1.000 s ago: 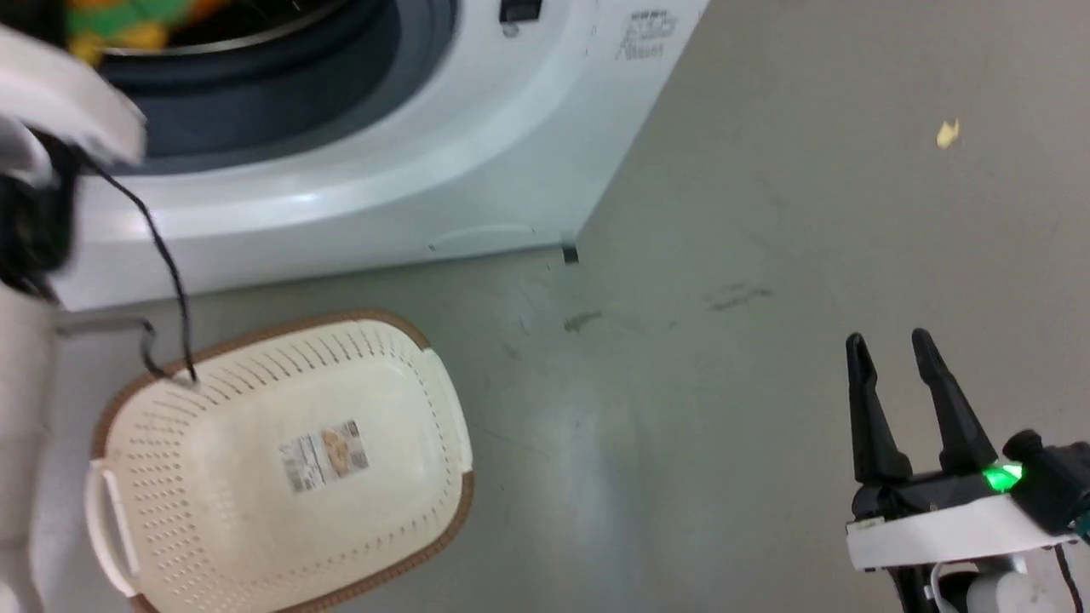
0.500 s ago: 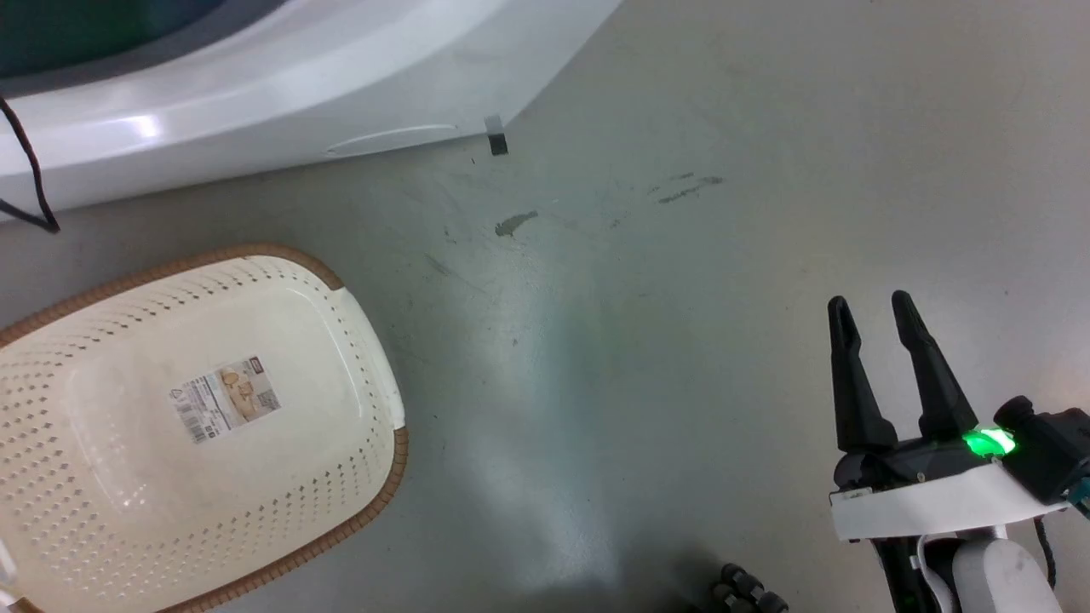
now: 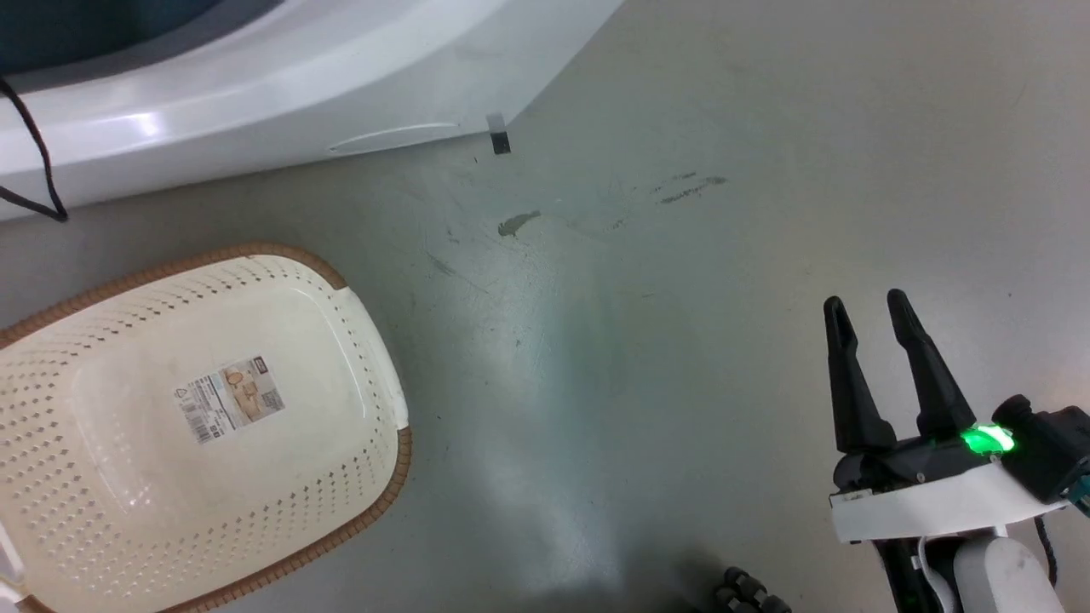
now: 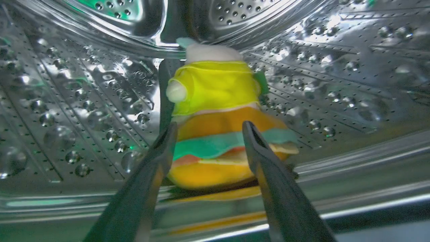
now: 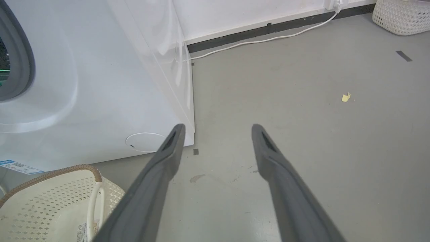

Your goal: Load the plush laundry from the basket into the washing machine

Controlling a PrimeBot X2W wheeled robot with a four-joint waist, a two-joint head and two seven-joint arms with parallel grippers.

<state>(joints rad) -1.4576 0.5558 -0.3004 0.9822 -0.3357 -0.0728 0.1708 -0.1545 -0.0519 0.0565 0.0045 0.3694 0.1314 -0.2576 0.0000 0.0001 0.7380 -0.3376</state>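
Inside the washing machine's steel drum the orange-green-yellow burger plush lies at the front. The doll, yellow-bodied with a pale head, lies just behind it. My left gripper is open, its two fingers standing either side of the burger's near face without pressing it. The cream basket sits on the floor below the white washing machine, with nothing in it but its paper label. My right gripper hovers open over bare floor at the lower right. Its wrist view looks past its fingers at the washer's corner and the basket.
A black cable hangs across the washer's front at the left. A floor stain lies near the washer's foot. Farther off are a white cord along the wall, a white woven basket and a yellow scrap.
The head camera tilted down and right a second ago, so the porthole and left arm left its picture. In the last half second my left gripper has been opening.
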